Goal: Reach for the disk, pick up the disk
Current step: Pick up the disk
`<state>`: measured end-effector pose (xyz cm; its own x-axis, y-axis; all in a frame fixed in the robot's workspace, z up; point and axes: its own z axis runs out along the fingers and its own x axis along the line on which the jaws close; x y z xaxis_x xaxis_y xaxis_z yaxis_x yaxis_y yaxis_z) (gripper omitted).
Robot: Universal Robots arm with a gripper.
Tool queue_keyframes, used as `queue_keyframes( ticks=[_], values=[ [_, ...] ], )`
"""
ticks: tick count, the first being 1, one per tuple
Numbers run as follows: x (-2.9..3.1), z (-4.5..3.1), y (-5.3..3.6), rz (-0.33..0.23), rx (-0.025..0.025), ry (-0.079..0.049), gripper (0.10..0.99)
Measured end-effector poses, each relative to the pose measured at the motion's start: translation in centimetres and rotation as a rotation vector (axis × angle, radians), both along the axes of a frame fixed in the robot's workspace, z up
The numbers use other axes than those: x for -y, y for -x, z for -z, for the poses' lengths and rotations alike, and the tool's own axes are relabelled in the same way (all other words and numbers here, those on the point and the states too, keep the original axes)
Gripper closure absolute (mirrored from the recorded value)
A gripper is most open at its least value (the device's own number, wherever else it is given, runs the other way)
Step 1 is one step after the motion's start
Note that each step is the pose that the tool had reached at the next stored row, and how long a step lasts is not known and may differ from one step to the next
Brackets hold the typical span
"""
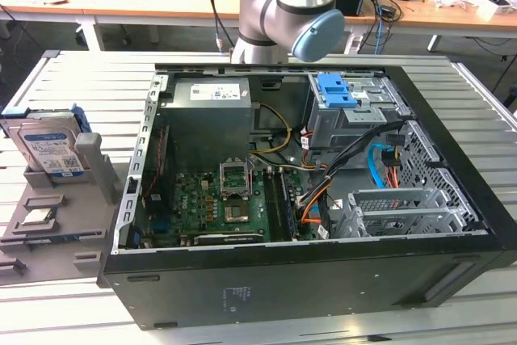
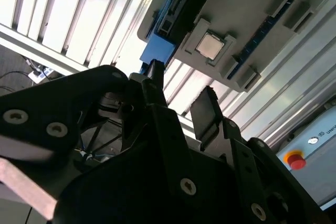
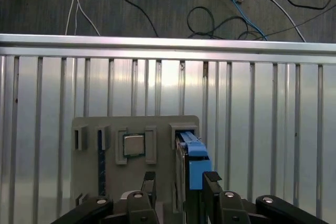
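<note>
Surface: slatted aluminium table (image 1: 89,78). In the first wrist view, floor with loose cables (image 3: 210,11) is seen beyond its edge rail. An open computer case (image 1: 323,288) is set mid-table.

The disk (image 1: 50,147) is stood on edge in a slot of a grey fixture block (image 1: 93,199), at roughly 9 o'clock from the case in the exterior view, with its label face showing. A small square processor chip (image 1: 38,217) is seated in a pocket of the same block, at about 6 o'clock from the disk.

Step judged: reach, late phase; no contact is seen. In the first wrist view the gripper (image 3: 180,178) is held above the block with its jaws parted and nothing between them. The disk's blue-framed upper edge is seen just ahead of the fingertips.

The pick-up is judged to call for the parted jaws to be centred over the thin edge, one finger to each broad face, and lowered straight.

Clearances: the slot walls are close against the disk's lower part, and a raised grey post stands just beside it at 3 o'clock, so only the upper part is free. Open table is left around the block, with the case wall near at 3 o'clock.
</note>
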<state>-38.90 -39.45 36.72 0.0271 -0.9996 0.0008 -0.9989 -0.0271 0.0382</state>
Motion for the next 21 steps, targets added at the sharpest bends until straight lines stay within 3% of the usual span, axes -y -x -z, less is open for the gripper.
queue_keyframes(
  ticks=[2,8,21],
  values=[
    [-0.61,0.01,0.00,0.000,0.0001,0.000,0.604],
    [-1.47,0.00,0.00,0.000,0.0000,0.000,0.604],
    [-1.55,0.59,0.00,0.000,0.0000,0.000,0.604]
  ],
)
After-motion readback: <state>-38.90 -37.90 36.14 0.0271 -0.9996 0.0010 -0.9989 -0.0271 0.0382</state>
